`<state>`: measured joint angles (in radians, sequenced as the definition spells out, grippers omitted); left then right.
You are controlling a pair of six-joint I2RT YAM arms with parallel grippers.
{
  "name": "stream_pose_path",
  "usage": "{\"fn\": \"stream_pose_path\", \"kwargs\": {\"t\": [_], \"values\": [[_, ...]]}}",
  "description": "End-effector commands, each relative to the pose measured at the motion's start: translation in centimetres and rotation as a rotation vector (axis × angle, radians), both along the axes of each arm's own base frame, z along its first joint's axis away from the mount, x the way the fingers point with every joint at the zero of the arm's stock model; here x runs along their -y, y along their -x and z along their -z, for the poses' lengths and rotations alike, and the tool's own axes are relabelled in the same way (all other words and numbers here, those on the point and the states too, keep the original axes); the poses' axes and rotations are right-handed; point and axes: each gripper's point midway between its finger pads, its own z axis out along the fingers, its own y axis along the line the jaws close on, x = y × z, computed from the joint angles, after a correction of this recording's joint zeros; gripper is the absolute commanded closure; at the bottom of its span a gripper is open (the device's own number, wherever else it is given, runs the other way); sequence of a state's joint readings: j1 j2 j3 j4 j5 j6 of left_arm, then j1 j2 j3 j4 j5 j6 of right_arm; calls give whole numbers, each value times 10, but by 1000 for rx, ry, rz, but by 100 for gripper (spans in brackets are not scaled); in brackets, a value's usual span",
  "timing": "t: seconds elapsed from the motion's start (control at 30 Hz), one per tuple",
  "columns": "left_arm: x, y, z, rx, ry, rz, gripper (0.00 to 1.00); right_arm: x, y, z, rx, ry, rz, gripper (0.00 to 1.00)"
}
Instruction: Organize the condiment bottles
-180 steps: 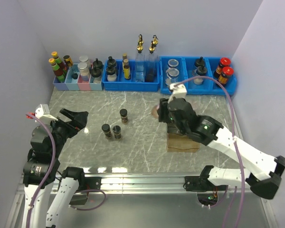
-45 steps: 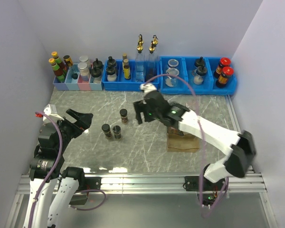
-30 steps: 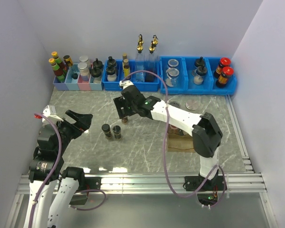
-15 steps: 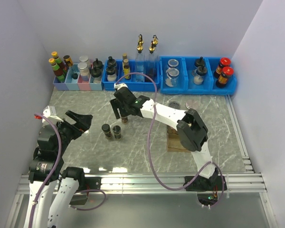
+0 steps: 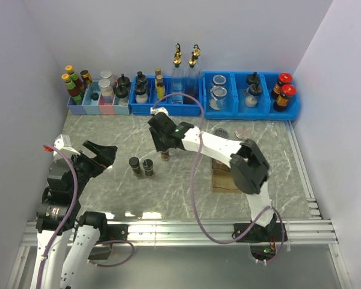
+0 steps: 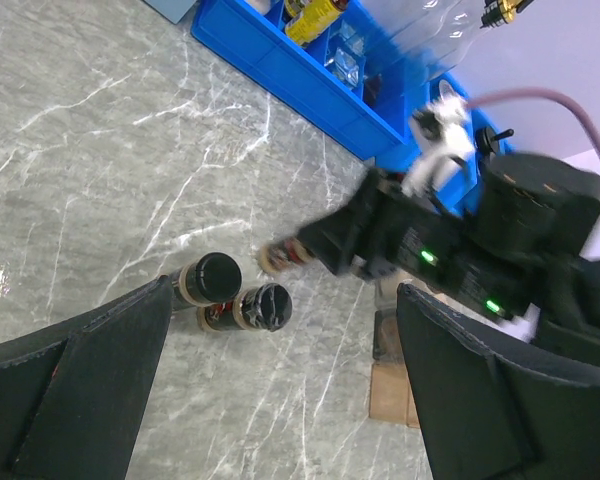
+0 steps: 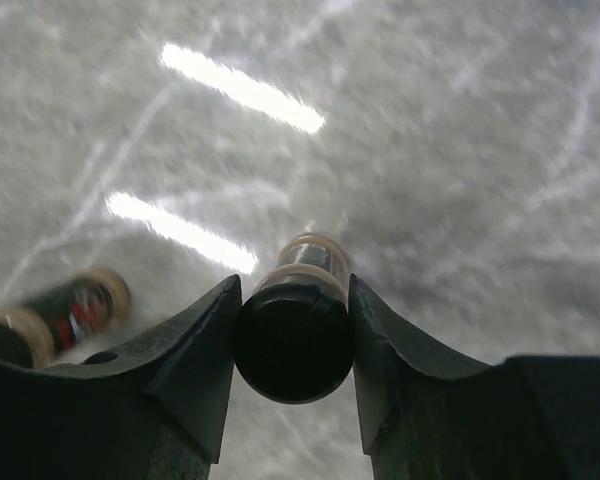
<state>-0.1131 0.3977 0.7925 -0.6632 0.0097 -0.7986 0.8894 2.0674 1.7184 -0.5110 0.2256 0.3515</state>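
Right gripper: clenched on the black lid of a jar, tilted, near the middle of the surface.
Two jars: upright, side by side, just left of it.
Left gripper: jaws apart, empty, near the left edge.

table: grey marble, white veins | left-of-centre spice jar and neighbour jar: black lids, dark contents | clamped spice jar, mid-frame in the right wrist view: black lid, beige band | bins, top right: blue | sauce bottles, upper right: red caps, dark | cable: purple
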Motion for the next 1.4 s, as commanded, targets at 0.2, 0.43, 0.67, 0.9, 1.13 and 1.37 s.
{"fn": "stream_pose_path", "kwargs": {"t": [0.2,0.43,0.67,0.9,1.13,1.37], "values": [[-1,-2,-10,37,-10,0,1,87,45,-146,174,-185,108,100],[1,-6,-11,47,-8,5,1,176,106,-128,145,-167,241,100],[6,-12,-10,45,10,25,1,256,141,-83,119,-97,437,100],[7,-12,-12,41,15,30,1,309,148,-52,109,-90,633,100],[5,-10,-14,39,6,25,1,332,134,-45,83,-91,741,100],[6,-10,-13,38,8,26,1,336,128,-10,-6,-47,801,100]]}}
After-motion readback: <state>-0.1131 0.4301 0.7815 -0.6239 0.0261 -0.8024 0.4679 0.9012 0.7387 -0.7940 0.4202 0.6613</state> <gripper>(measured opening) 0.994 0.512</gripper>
